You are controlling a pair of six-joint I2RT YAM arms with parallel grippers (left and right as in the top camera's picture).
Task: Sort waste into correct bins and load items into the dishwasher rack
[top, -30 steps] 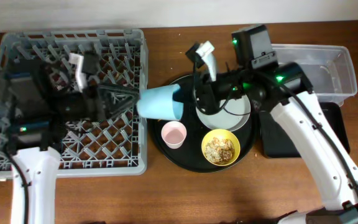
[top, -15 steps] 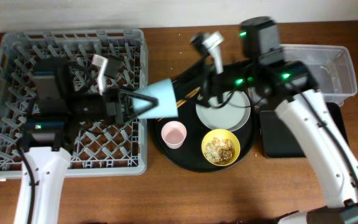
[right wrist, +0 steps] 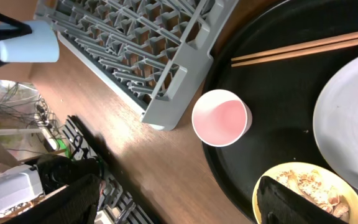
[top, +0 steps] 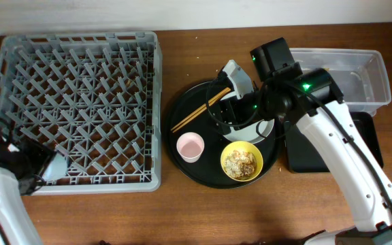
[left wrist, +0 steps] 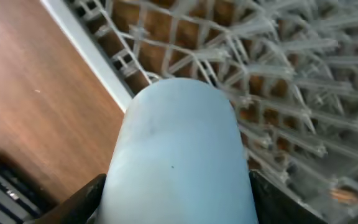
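Observation:
My left gripper is shut on the small blue cup, a finger on each side. In the overhead view, the blue cup hangs over the near left corner of the grey dishwasher rack. My right gripper is open and holds nothing. It hovers over the round black tray, near the pale grey plate. Also on that tray are the pink cup, the wooden chopsticks and the yellow bowl of tan food scraps.
A clear plastic tub stands at the back right. A shallow black rectangular tray lies in front of it, partly under my right arm. The rack's upright pegs fill its floor. Bare wooden table runs along the front.
The blue cup passed from my right gripper to my left. My left arm then carried it across the rack to its near left corner. My right gripper opened and swung back over the tray.

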